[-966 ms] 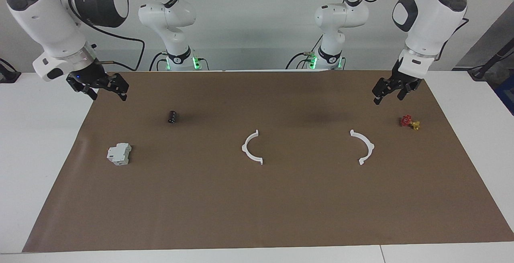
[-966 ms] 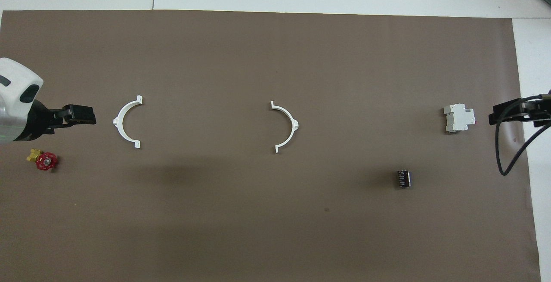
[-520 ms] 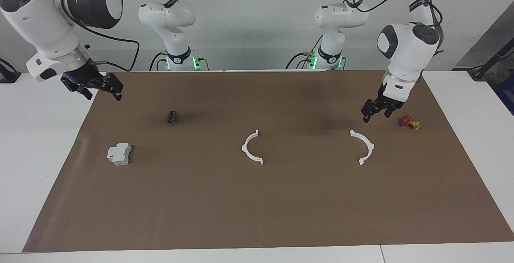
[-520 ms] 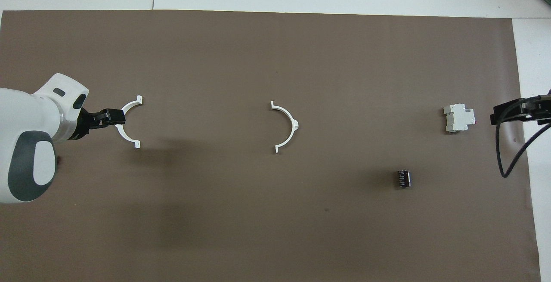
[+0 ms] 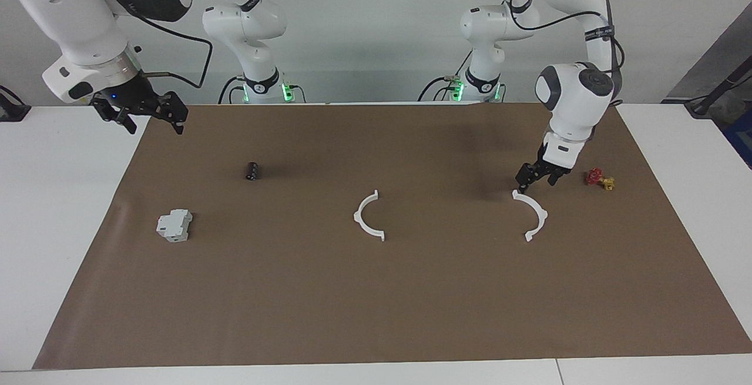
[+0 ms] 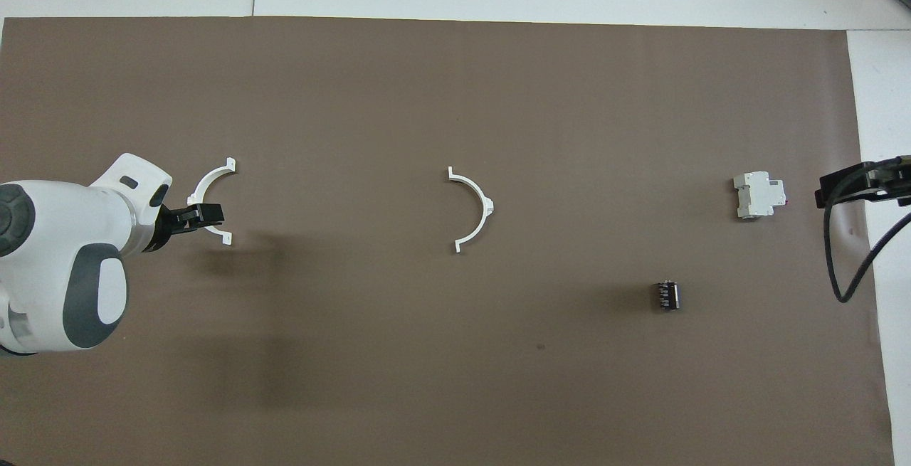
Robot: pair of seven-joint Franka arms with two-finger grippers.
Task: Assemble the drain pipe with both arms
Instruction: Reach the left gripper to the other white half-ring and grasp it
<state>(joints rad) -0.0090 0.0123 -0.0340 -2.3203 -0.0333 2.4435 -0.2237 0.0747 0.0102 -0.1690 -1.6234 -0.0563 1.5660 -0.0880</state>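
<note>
Two white half-ring pieces are laid flat on the brown mat of the bench (image 5: 70, 244), well apart. One half-ring (image 5: 370, 216) lies near the mat's middle; the other half-ring (image 5: 531, 214) lies toward the left arm's end. The left end effector (image 5: 536, 178) is positioned low over the latter piece's robot-side end, fingers wide apart; contact cannot be told. The right end effector (image 5: 150, 116) is held over the mat's edge at the right arm's end, fingers apart.

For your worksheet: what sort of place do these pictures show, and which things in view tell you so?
Probably a robotics lab. Two white arms are mounted at a table covered by a brown mat, with a few small parts laid out on it: two white half-rings, a white block, a small black part and a small red-and-yellow piece.
</note>
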